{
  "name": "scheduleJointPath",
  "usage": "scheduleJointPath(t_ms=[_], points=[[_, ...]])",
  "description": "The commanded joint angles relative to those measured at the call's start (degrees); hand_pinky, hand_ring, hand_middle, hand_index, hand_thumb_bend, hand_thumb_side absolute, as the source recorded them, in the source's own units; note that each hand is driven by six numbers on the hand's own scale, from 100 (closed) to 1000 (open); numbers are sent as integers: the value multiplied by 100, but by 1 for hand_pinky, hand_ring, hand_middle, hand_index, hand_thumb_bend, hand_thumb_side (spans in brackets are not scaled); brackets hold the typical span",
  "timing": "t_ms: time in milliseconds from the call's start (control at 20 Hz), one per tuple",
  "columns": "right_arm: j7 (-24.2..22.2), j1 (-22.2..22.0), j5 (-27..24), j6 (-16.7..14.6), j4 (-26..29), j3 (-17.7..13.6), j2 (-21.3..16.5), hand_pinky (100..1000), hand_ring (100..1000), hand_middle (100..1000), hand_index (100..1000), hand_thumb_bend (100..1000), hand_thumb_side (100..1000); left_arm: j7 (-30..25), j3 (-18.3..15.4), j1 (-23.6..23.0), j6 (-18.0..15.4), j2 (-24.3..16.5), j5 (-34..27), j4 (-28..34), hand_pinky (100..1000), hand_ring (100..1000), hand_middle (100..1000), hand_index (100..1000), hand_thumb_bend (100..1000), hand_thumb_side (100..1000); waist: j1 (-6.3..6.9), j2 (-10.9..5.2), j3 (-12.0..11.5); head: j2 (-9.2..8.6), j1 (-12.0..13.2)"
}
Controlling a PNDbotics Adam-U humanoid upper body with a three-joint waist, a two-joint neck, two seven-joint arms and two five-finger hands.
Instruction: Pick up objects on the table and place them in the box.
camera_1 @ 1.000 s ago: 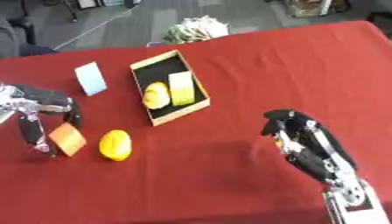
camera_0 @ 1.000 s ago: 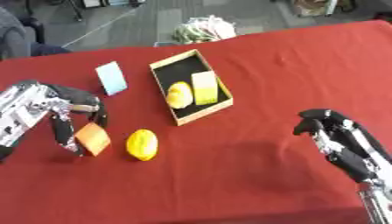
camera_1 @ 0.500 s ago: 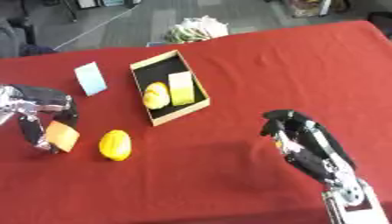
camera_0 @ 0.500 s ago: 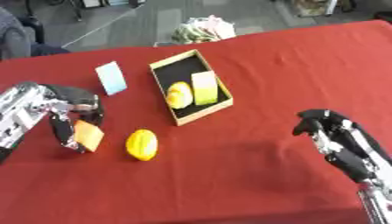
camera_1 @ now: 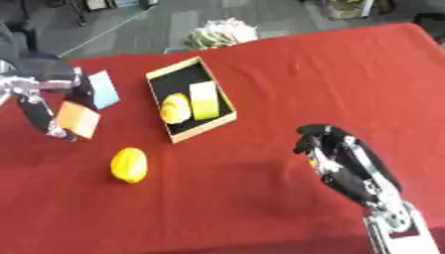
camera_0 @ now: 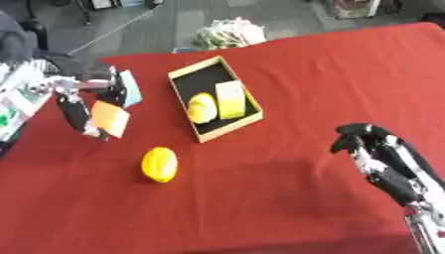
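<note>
My left hand (camera_0: 76, 106) is at the left edge, above the red table (camera_0: 330, 79), its fingers and thumb pinching an orange block (camera_0: 111, 118) that is lifted off the cloth. A yellow lemon (camera_0: 160, 164) lies on the table below and right of that block. The wooden box (camera_0: 196, 129) with a black floor stands near the middle and holds a yellow round fruit (camera_0: 201, 107) and a pale yellow block (camera_0: 231, 99). A light blue block (camera_0: 130, 88) stands just behind my left hand. My right hand (camera_1: 334, 154) hovers at the lower right with its fingers curled, holding nothing.
A white and green bundle (camera_0: 227, 31) lies just beyond the table's far edge. Grey floor shows behind the table. Bare red cloth lies between the box and my right hand.
My left hand has lifted the orange block off the table and carried it up and toward the box. The right hand has stayed in place.
</note>
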State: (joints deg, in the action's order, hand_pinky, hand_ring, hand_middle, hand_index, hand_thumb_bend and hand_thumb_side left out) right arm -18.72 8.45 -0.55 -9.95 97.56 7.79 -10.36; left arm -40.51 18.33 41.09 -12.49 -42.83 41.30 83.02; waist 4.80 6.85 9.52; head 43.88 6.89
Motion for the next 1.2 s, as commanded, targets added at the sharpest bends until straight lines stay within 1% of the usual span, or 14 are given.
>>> scheduleJointPath(t_ms=[50, 200, 300, 500, 700, 900, 1050, 1200], points=[[-8, 26, 18, -1, 41, 17, -14, 728, 593, 544, 731, 100, 412, 164, -119, 478, 129, 337, 204, -233, 666, 497, 432, 554, 442, 100, -87, -97, 12, 24, -7], [-30, 44, 16, 9, 20, 61, 19, 728, 593, 543, 731, 100, 400, 478, -116, 914, 187, 901, 570, -746, 689, 514, 456, 574, 444, 100, -132, -78, 74, 10, 30], [-56, 80, 8, 14, 14, 99, 47, 728, 593, 543, 731, 100, 403, 756, -122, 1118, 187, 1233, 870, -1107, 708, 531, 474, 595, 438, 100, -162, -33, 142, -43, 45], [-76, 143, -6, 21, 5, 132, 65, 727, 592, 543, 731, 100, 399, 1282, -149, 1334, 157, 1667, 1187, -1639, 723, 544, 488, 610, 438, 100, -200, 65, 251, -132, 43], [-81, 199, -10, 23, 8, 153, 77, 728, 592, 543, 731, 100, 399, 1793, -143, 1442, 157, 1923, 1227, -1885, 728, 544, 489, 609, 434, 100, -209, 135, 319, -185, 64], [-99, 232, -13, 26, 8, 175, 90, 728, 592, 543, 731, 100, 399, 2129, -65, 1505, 154, 2063, 1118, -1919, 736, 549, 495, 615, 438, 100, -217, 176, 364, -213, 83], [-109, 248, -17, 27, 6, 185, 98, 728, 592, 543, 731, 100, 397, 2200, 11, 1536, 139, 2131, 1081, -1893, 738, 552, 498, 618, 439, 100, -223, 192, 400, -225, 98], [-116, 258, -18, 27, 3, 193, 105, 728, 592, 543, 731, 100, 398, 2123, 80, 1534, 90, 2184, 1075, -1901, 740, 556, 501, 623, 440, 100, -227, 198, 423, -232, 112]])
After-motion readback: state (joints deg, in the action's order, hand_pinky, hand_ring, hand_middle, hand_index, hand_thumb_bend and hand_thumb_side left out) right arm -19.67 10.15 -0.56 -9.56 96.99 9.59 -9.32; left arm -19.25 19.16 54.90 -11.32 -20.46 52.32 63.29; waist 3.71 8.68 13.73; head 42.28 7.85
